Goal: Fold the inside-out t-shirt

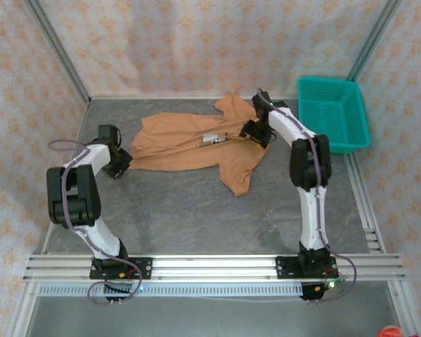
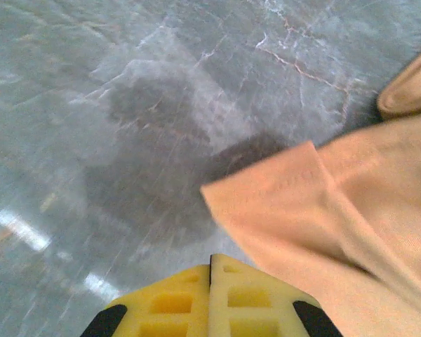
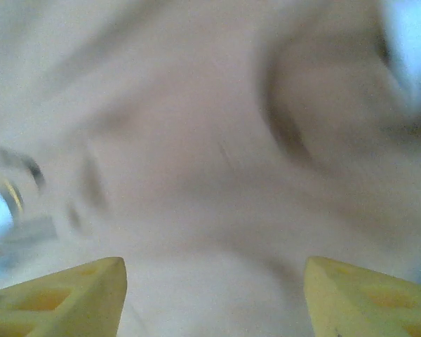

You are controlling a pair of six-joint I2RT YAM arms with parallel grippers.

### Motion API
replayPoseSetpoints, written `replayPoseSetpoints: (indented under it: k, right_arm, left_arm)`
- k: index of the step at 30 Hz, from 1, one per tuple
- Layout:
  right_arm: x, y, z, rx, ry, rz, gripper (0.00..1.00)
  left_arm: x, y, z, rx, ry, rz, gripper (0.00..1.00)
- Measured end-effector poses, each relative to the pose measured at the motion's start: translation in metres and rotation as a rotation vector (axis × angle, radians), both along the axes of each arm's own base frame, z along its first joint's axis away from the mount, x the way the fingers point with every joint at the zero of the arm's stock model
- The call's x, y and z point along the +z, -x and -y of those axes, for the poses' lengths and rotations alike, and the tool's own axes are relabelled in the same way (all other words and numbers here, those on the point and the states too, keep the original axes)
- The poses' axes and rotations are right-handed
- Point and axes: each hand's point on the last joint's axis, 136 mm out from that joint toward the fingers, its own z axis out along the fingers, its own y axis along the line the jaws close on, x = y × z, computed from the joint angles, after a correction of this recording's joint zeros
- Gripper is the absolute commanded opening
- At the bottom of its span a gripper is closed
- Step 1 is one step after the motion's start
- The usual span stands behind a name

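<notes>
Grey table (image 1: 196, 217) inside patterned walls (image 1: 196, 49): the shirt (image 1: 175, 144) lies spread and rumpled mid-table, no fold made yet; the left gripper (image 1: 119, 163) sits closed, empty, at its left edge, the right gripper (image 1: 255, 133) hovers wide over it

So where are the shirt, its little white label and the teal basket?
t-shirt (image 1: 175, 144), top view, middle of its body.
white label (image 1: 212, 138), top view, centre of the label.
teal basket (image 1: 328, 80), top view, its far rim.
</notes>
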Motion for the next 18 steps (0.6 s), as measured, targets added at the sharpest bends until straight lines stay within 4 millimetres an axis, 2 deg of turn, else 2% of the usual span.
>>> replayPoseSetpoints:
  k: [2, 4, 6, 9, 12, 14, 18]
  right_arm:
    - [0.019, 0.038, 0.009, -0.003, -0.002, 0.012, 0.63]
    - [0.036, 0.068, 0.014, -0.010, -0.021, 0.050, 0.57]
    - [0.042, 0.090, 0.015, -0.018, -0.043, 0.085, 0.47]
    - [0.023, 0.119, 0.007, -0.015, -0.069, 0.072, 0.30]
    - [-0.010, 0.143, -0.004, -0.008, -0.081, 0.007, 0.33]
    - [-0.023, 0.152, -0.011, -0.003, -0.087, -0.025, 0.38]
    - [-0.031, 0.146, -0.026, 0.008, -0.110, -0.010, 0.39]
  left_arm:
    - [0.015, 0.006, 0.002, -0.001, -0.010, 0.035, 0.00]
    - [0.027, 0.011, 0.004, -0.008, -0.016, 0.062, 0.00]
    - [0.031, 0.015, 0.006, -0.019, -0.021, 0.073, 0.00]
    - [0.027, 0.021, 0.009, -0.031, -0.020, 0.059, 0.00]
    - [0.018, 0.031, 0.012, -0.042, -0.015, 0.026, 0.00]
    - [0.012, 0.038, 0.014, -0.045, -0.009, 0.007, 0.00]
    - [0.009, 0.044, 0.015, -0.045, -0.005, -0.007, 0.00]
